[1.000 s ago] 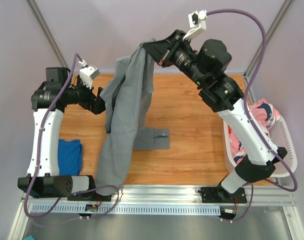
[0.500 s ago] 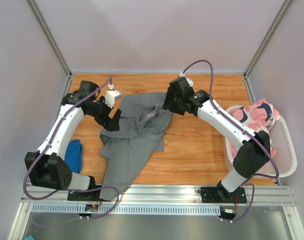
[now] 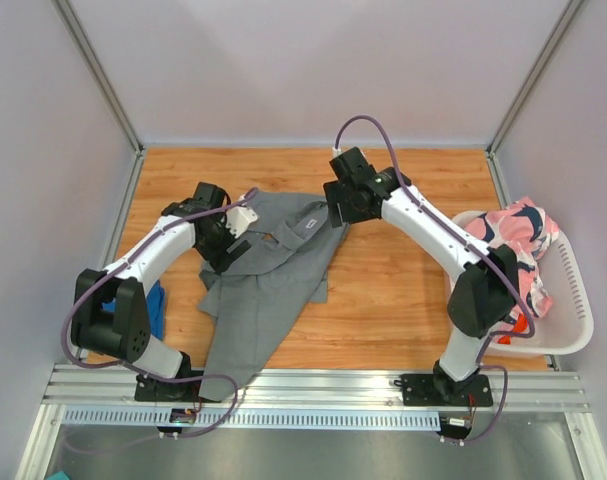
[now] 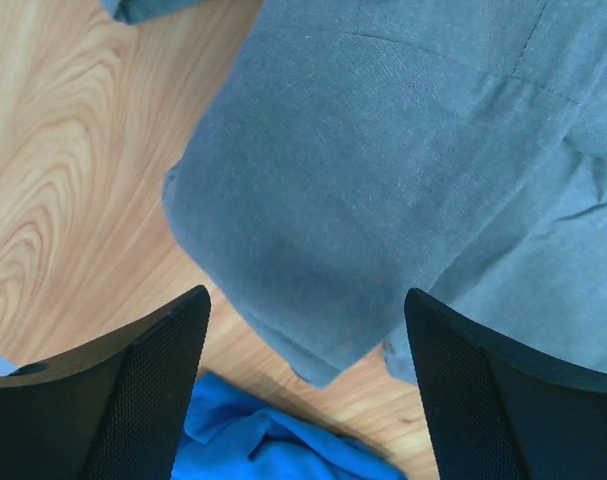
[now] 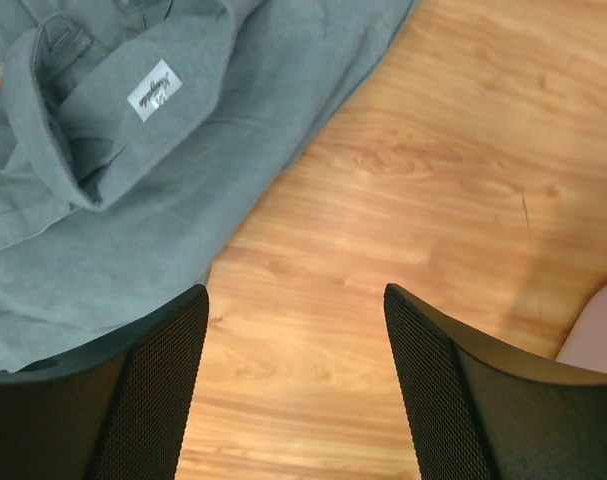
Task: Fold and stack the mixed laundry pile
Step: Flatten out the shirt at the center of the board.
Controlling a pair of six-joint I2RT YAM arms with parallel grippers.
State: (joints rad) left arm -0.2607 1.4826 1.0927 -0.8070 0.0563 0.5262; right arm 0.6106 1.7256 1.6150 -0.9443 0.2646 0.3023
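- L pincer (image 4: pixel 305 300): jaws spread wide, nothing pinched. It hangs over the long grey cloth garment (image 4: pixel 383 150). Contact w/ the cloth: cannot tell.
- R pincer (image 5: pixel 295 295): jaws spread wide, nothing pinched. It sits over bare wooden table top (image 5: pixel 433 200), just beside the grey garment's edge.
- Grey garment: lies flat-ish on the table. It runs from between the two pincers, under the L one, and back toward the near table edge, where its narrow end reaches the metal rail. Rumpled, w/ overlapping folds.
- A rounded fold edge of the grey garment lies directly below the L pincer's gap. Collar/waist area lies ahead-left of the R pincer.
- Small white sewn label (image 5: pixel 155 90) shows on the grey garment, ahead and left of the R pincer.
- Bright blue cloth garment (image 4: pixel 253 440): bunched on the table behind the L pincer, toward that arm's base. It is just beside the grey fold; touching or not, cannot tell.
- Pink garment w/ dark-and-white pattern (image 3: pixel 513 225): heaped in the white slotted plastic basket (image 3: pixel 573 300), well apart to the right of the R pincer.
- Small orange-red bit (image 3: pixel 518 325) shows in the same basket, mostly hidden by the R arm.
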